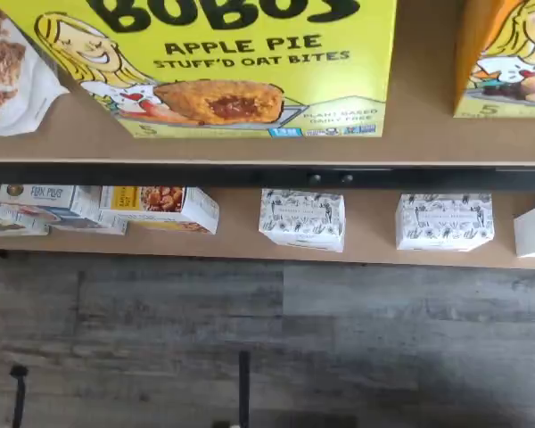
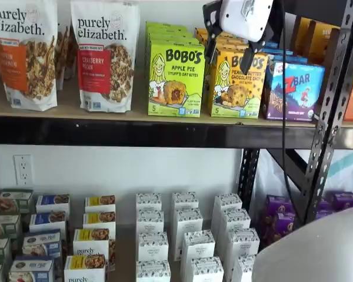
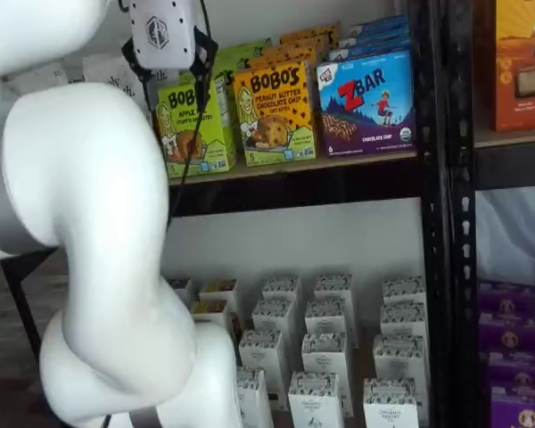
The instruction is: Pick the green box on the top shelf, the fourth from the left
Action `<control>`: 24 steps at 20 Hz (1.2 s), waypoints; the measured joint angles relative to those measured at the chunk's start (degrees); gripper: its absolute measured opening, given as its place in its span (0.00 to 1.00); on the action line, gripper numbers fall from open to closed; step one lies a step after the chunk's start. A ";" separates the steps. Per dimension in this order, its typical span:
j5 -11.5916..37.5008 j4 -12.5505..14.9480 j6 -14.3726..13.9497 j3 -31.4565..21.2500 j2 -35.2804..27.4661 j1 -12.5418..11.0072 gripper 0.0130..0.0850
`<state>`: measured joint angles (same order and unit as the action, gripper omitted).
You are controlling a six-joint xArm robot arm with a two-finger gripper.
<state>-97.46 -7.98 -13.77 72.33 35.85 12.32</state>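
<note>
The green box point(image 1: 223, 62) is a lime-green Bobo's Apple Pie carton, standing upright at the front of the top shelf point(image 1: 250, 150). It shows only in the top part of the wrist view. It shows in both shelf views point(image 2: 175, 79) point(image 3: 192, 125), with more green cartons lined up behind it. My gripper point(image 2: 229, 53) hangs in front of the shelf at the height of the box tops, apart from the box. A clear gap shows between its two black fingers, with nothing in them. In a shelf view the gripper point(image 3: 169, 76) overlaps the green box's upper part.
A yellow-orange Bobo's carton point(image 2: 236, 82) stands right beside the green box, then a blue Zbar box point(image 2: 291, 88). Purely Elizabeth bags point(image 2: 106, 56) stand on its other side. The black front rail point(image 2: 135, 132) and a perforated upright point(image 2: 329, 106) frame the shelf. White patterned boxes point(image 2: 185, 220) fill the lower shelf.
</note>
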 joint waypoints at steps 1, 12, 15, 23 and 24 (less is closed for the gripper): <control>0.06 -0.27 0.02 0.06 -0.16 -0.07 1.00; 0.30 1.26 -0.53 0.99 -1.40 0.74 1.00; 0.19 1.79 -0.39 1.24 -1.63 0.67 1.00; -0.82 0.88 0.12 2.07 -2.62 -0.12 1.00; -0.71 0.89 0.02 2.07 -2.65 -0.01 1.00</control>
<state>-98.16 -7.09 -13.75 74.40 33.19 12.31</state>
